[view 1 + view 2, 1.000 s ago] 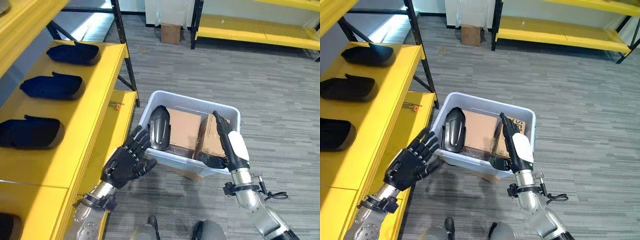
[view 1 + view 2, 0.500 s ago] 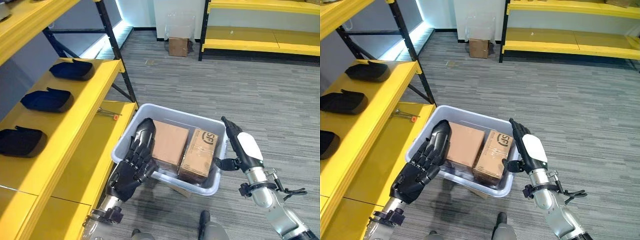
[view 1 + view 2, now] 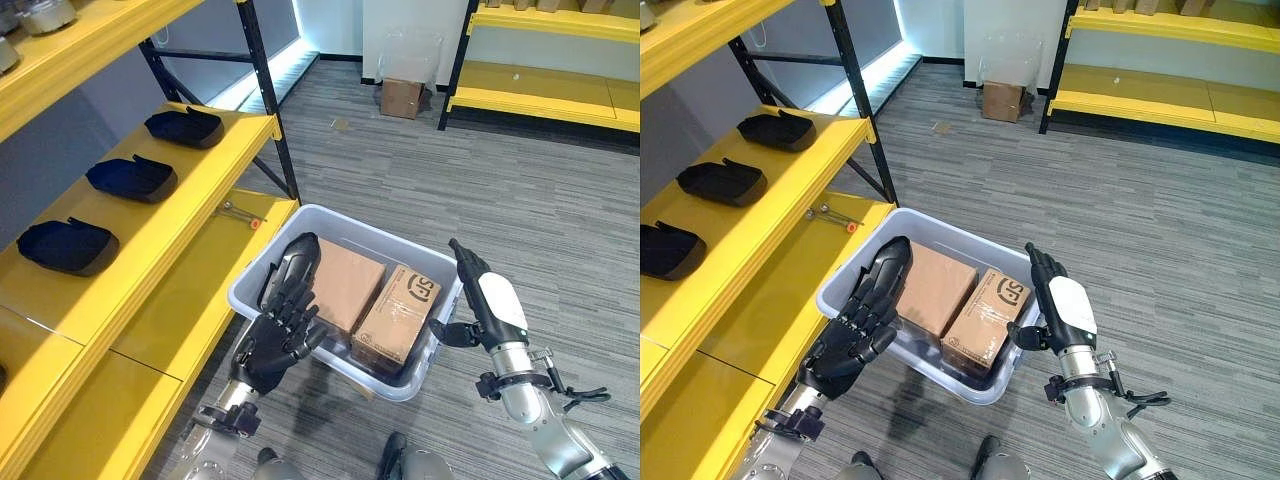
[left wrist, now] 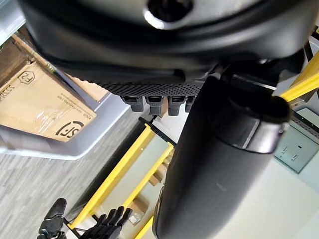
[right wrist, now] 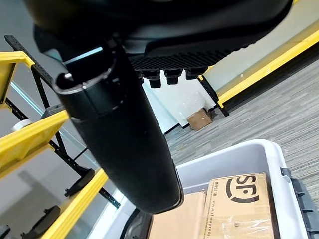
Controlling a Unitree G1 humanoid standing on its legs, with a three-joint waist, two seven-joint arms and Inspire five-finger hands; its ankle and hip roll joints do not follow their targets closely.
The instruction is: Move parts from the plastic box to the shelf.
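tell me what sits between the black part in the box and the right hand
Two cardboard boxes side by side inside the plastic box, between the black part at its shelf end and the right hand outside the opposite wall; seen in both eye views.

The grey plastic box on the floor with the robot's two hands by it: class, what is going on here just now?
A humanoid robot stands over a pale grey plastic box on the floor beside a yellow metal shelf. Its left hand, fingers straight, reaches toward the curved black plastic part standing at the box's left end, next to two brown cardboard cartons. Its right hand is open at the box's right rim. At least four similar dark parts already lie on the shelf.
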